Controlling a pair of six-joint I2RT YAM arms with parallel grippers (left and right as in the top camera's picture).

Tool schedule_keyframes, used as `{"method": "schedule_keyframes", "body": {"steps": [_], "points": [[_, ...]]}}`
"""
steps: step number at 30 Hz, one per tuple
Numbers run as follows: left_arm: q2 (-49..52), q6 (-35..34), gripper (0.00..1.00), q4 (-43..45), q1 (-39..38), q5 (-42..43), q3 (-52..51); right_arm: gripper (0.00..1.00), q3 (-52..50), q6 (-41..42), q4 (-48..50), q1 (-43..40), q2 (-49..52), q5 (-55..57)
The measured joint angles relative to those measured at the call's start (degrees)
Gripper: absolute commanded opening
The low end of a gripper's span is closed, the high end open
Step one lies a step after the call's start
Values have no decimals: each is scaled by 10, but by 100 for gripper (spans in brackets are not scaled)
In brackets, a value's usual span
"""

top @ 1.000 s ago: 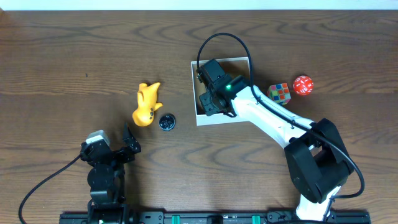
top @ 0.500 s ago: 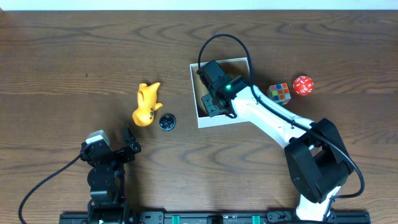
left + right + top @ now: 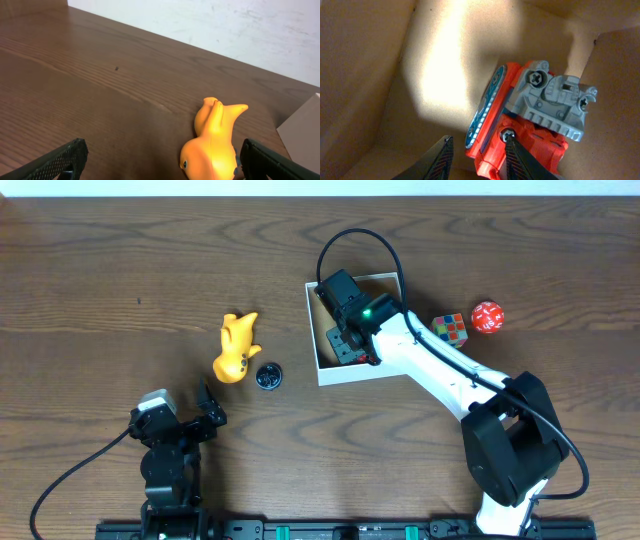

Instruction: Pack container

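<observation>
Ovhd evenly lit, sharp; right wrist view: glare patch on container (image 3: 440, 65) floor

White right arm (image 3: 430, 365), black joints, green light (image 3: 367, 320), black cable (image 3: 345, 238) — black left arm (image 3: 168, 455), black left claw (image 3: 212, 408)

Brown table (image 3: 100, 260): container (image 3: 345, 374), yellow toy (image 3: 236, 348), black disc (image 3: 268, 376), cube (image 3: 450, 329), red ball (image 3: 487, 316)

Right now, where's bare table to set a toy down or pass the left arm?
Bare wood: the wide stretch left of the yellow duck, and the strip between the black disc and the container. Crowded: the container's inside, filled by the right gripper and a red toy; cube and red ball beside it.
</observation>
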Motion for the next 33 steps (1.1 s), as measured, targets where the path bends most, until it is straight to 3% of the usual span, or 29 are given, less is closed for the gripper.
{"method": "schedule_keyframes", "body": {"steps": [16, 33], "points": [[0, 0, 98, 0, 0, 0, 0, 37, 0, -6, -26, 0, 0, -29], [0, 0, 98, 0, 0, 0, 0, 38, 0, -16, -49, 0, 0, 23]]}}
